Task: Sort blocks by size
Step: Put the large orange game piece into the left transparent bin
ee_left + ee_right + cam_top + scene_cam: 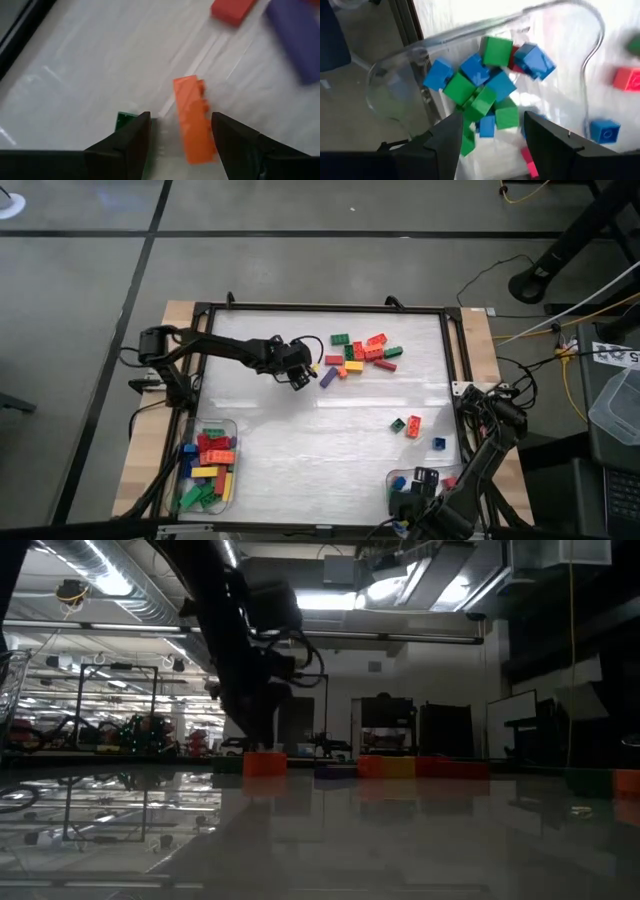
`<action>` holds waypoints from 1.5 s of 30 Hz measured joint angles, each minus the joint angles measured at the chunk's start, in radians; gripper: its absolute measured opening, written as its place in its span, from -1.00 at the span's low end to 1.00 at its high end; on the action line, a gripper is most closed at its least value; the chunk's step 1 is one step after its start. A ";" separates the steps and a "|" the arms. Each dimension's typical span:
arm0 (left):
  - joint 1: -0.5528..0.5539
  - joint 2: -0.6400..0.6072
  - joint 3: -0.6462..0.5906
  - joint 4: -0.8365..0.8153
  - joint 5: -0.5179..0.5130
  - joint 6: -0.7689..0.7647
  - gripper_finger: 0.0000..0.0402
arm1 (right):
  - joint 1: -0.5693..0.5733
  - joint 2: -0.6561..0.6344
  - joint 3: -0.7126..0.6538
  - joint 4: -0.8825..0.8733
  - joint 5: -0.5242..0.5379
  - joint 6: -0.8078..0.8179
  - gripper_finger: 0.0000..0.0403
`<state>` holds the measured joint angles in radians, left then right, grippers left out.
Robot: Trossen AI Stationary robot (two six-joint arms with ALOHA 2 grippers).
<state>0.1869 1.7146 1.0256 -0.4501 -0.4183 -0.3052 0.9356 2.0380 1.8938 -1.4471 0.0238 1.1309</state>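
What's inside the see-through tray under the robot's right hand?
The clear tray holds small square blocks, blue, green and a red one, piled up. The open right gripper hovers above, hiding some blocks underneath.

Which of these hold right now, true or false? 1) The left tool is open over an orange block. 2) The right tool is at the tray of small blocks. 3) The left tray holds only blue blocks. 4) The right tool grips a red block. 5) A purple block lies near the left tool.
1) True: the left tool stands open with the orange block between its fingers, not gripped.
2) True: the right tool hangs over the right tray of small blue and green blocks.
3) False: the left tray holds red, yellow, green, blue and orange blocks.
4) False: the right tool is open and holds nothing.
5) True: the purple block lies just beside it.
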 joint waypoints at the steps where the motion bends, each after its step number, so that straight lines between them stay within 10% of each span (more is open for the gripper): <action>1: 0.004 0.011 0.000 0.000 0.000 0.005 -0.01 | 0.000 0.000 0.000 0.000 0.012 -0.009 0.04; 23: 0.070 0.122 0.002 0.097 0.083 0.115 -0.04 | 0.000 0.000 0.000 0.005 0.159 -0.094 0.04; 31: 0.068 0.123 0.008 0.090 0.105 0.156 -0.64 | -0.012 0.000 0.000 0.005 0.345 -0.172 0.04; 45: -0.003 -0.152 0.202 -0.435 0.315 0.113 -0.64 | -0.297 0.000 0.000 -0.114 0.545 -0.492 0.04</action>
<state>0.1839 1.5630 1.2280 -0.8848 -0.1031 -0.1920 0.6386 2.0380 1.8942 -1.5613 0.5688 0.6390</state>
